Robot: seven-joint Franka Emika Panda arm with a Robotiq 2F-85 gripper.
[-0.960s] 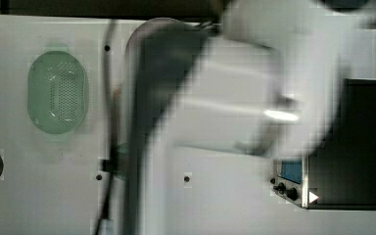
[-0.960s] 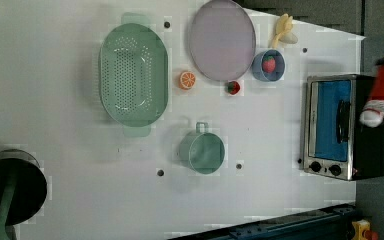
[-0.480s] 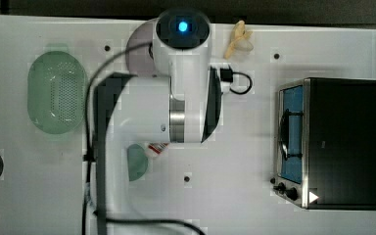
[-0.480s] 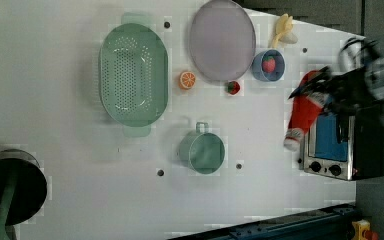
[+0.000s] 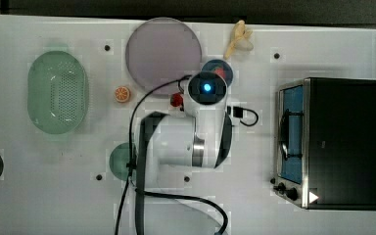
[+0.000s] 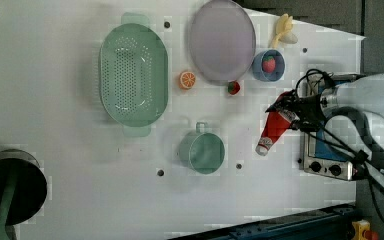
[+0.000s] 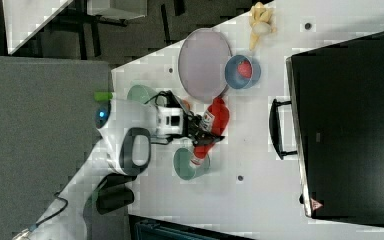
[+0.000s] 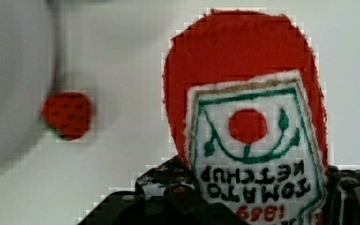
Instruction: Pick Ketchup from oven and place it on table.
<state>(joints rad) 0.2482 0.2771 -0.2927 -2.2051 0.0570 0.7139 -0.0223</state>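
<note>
One gripper (image 6: 292, 114) pinches the ketchup (image 6: 274, 127) at the left view's right; a green cup (image 6: 203, 151) sits left, with bare table (image 6: 55, 190) at lower left.

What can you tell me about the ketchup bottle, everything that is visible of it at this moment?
The ketchup bottle is slim and red with a white cap and a white label printed "TOMATO KETCHUP" around a red dot and green lines. It looks soft and plush-like. The gripper is closed on its body, holding it tilted, out of the toaster oven. In the left view its cap points down toward the white table, between the oven and the green cup. Whether the cap touches the table I cannot tell.
</note>
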